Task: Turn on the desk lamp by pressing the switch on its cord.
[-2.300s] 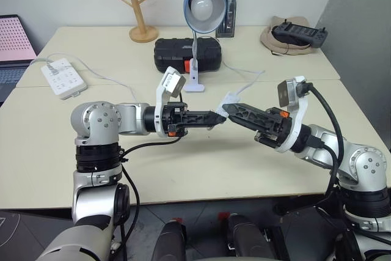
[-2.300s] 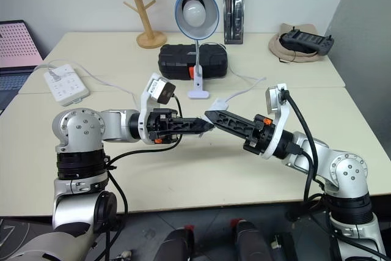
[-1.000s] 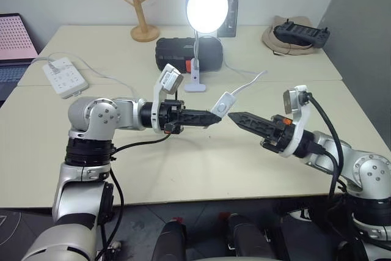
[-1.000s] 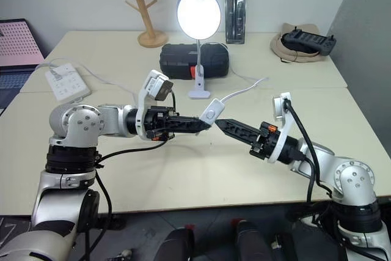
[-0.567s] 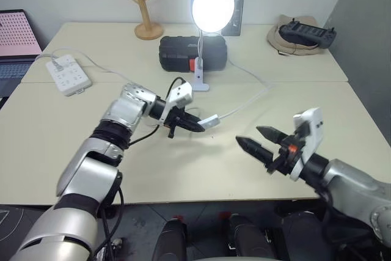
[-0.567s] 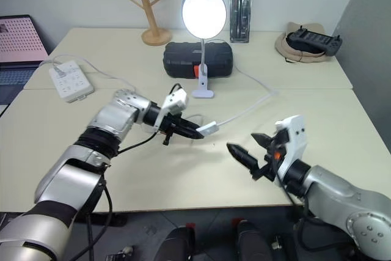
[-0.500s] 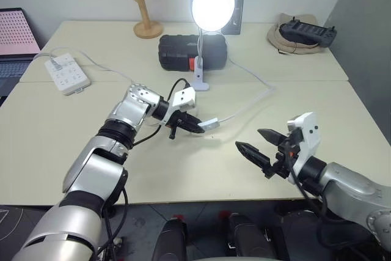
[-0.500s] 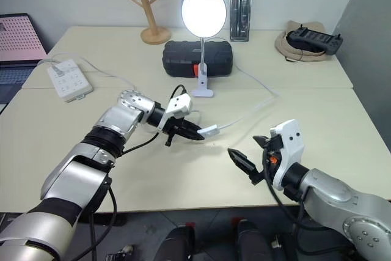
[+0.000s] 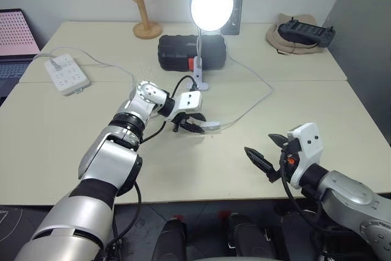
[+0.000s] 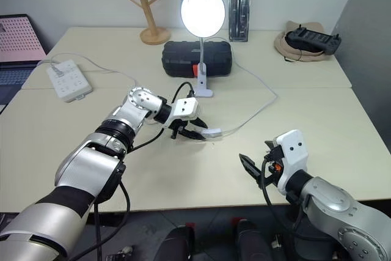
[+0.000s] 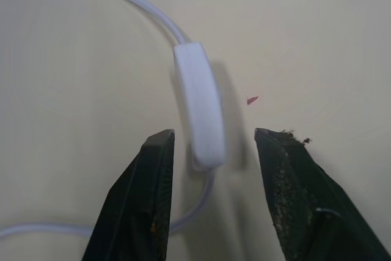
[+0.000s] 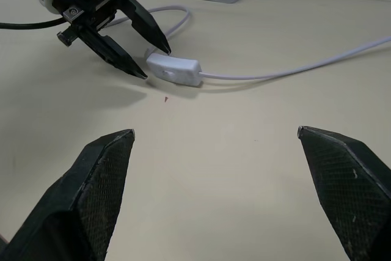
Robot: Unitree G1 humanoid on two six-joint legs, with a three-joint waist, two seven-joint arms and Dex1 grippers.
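On pale table [image 9: 73, 151], looked light, smooth and slippery with limp cord [image 9: 253, 93] trailing: switch [image 11: 201, 114] lying flat between spread fingers of left pincer [image 9: 194, 123], best pinched across long sides; right pincer [image 9: 267, 154] agape, well apart; desk lamp [image 9: 211, 4] glowing behind.

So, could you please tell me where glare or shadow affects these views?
Left eye view: the lit desk lamp blows out to white, hiding its bulb. Left wrist view: the switch casts a soft shadow on the table. Right wrist view: the left gripper throws a faint shadow beneath it.
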